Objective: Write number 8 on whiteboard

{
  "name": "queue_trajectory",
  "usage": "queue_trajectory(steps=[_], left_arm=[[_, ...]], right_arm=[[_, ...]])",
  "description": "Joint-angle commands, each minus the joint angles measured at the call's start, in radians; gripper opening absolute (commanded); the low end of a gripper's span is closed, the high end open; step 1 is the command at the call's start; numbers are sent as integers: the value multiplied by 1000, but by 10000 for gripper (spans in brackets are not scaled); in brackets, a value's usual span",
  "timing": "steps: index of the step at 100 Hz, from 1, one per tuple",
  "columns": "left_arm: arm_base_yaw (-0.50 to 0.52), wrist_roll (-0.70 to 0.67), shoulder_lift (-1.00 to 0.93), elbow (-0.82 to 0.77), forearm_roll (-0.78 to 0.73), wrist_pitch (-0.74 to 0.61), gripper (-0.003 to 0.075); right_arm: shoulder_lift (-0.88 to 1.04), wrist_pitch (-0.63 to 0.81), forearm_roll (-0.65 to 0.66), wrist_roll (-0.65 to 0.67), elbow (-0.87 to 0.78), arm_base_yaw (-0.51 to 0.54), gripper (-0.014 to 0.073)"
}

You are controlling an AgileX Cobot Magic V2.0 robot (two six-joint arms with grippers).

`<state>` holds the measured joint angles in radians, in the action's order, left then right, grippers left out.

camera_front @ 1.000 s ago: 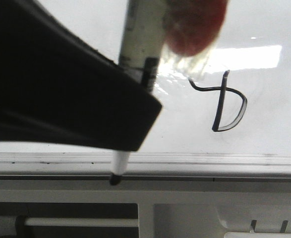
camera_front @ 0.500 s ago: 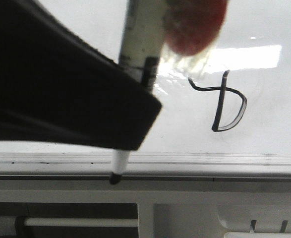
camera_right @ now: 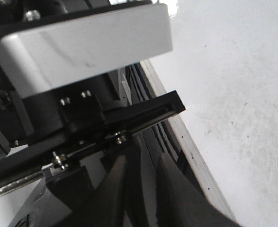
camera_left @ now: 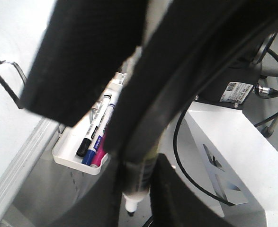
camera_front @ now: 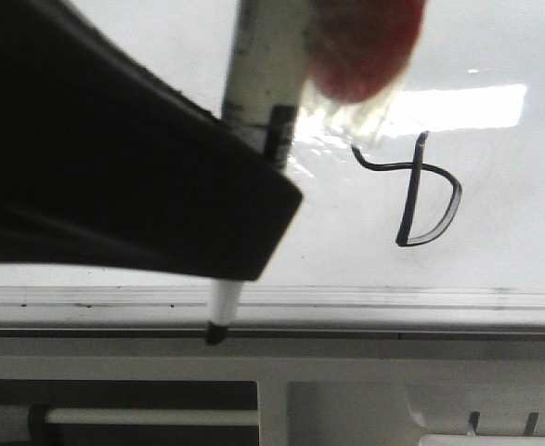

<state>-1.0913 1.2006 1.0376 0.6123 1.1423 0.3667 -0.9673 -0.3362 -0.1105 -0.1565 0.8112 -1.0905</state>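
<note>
The whiteboard [camera_front: 495,56] is glossy white with a grey frame edge [camera_front: 346,302]. The number 8 [camera_front: 427,192] is a thin black line with a D-shaped lower loop and an unfinished upper hook. My left gripper [camera_front: 253,177] is shut on a white marker [camera_front: 258,65], to the left of the figure. The marker's black tip [camera_front: 216,333] hangs past the frame edge, off the writing surface. The left wrist view shows the fingers [camera_left: 176,198] clamped on the marker [camera_left: 138,182]. My right gripper [camera_right: 143,184] is shut and empty beside the board's edge [camera_right: 195,161].
A small white tray [camera_left: 63,153] with black, blue and pink markers [camera_left: 94,144] hangs below the board's frame. A blurred red shape [camera_front: 365,42] sits close to the front camera. Black cables [camera_left: 181,156] and a white robot base [camera_left: 233,156] are nearby.
</note>
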Motion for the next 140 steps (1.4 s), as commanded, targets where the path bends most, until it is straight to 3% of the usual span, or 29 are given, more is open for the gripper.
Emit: queue_trajectory(steps=[1,96,106,125,132,140], left_arm=[[-11,-13,4,15,43,-42,-20],[-11,122,1,15,45,-42,-20],[-11,115,1,15,50,-42,-20],[-11,109,1,14,129,-63,-20],[-11,109,1,12,188,-95,-20],[-11,109,1,12,256,-148,-20]], right_arm=[[14,81,22,-19,29,5,-21],[14,137,22,-19,29,5,-17],[14,137,56,-19,29,5,78],[26,146,92,-19,47,46,500],[50,150,116,-19,65,71,552],[89,160,140,-19,86,109,542]])
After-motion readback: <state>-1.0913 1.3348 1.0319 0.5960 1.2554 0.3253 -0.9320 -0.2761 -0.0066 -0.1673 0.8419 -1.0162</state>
